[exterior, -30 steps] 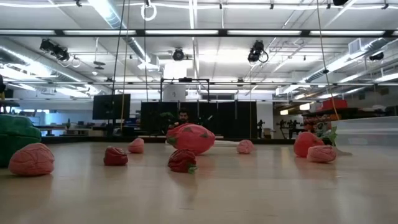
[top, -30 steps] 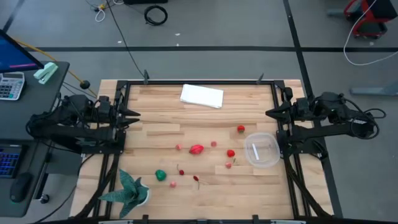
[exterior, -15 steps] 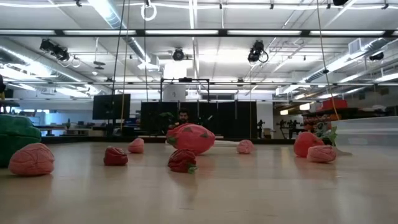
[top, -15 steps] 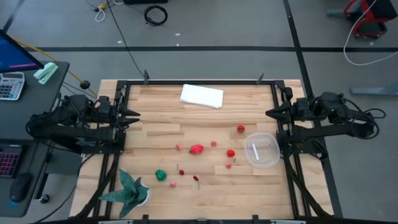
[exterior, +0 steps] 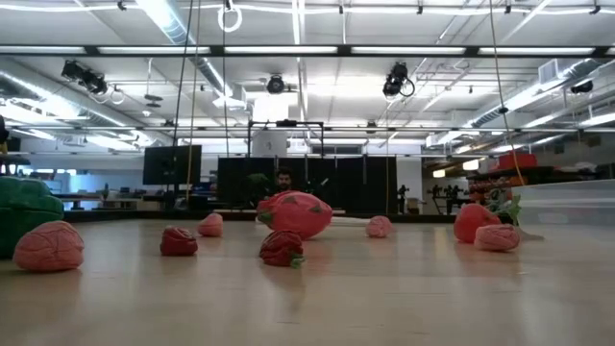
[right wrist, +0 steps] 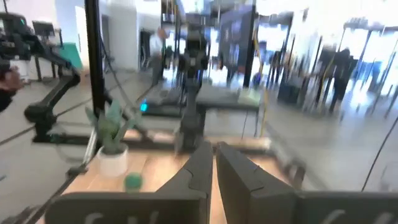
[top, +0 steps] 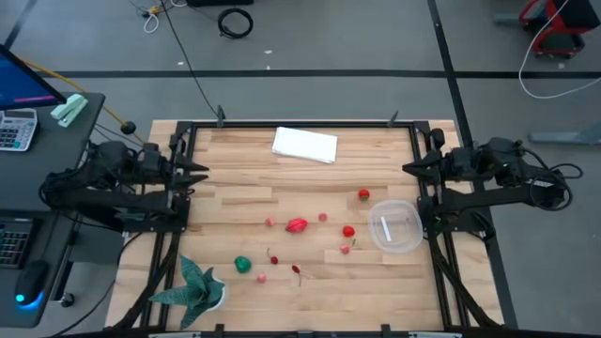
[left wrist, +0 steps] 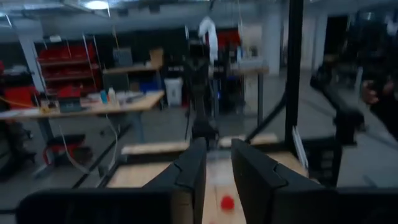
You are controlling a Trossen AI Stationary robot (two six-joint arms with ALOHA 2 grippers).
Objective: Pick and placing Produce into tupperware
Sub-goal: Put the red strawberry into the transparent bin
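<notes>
The produce lies scattered on the wooden table: a larger red piece (top: pixel 297 225) (exterior: pixel 294 213), small red bits (top: pixel 363 194) (top: pixel 348 231), pink bits (top: pixel 322 217) (top: pixel 262 278) and a green piece (top: pixel 243 265) (right wrist: pixel 132 181). The clear tupperware (top: pixel 395 226) stands near the right edge and holds none of the produce. My left gripper (top: pixel 204 170) (left wrist: pixel 219 163) hovers at the left edge, slightly open. My right gripper (top: pixel 406 169) (right wrist: pixel 214 163) hovers at the right edge, shut. Both are far from the produce.
A spiky teal plant in a white pot (top: pixel 197 286) (right wrist: pixel 111 134) stands at the near left corner. A white folded cloth (top: pixel 304 145) lies at the far edge. Black frame rails run along the left and right sides. Bare wood lies between the cloth and the produce.
My left gripper has risen slightly. Nothing on the table has moved.
</notes>
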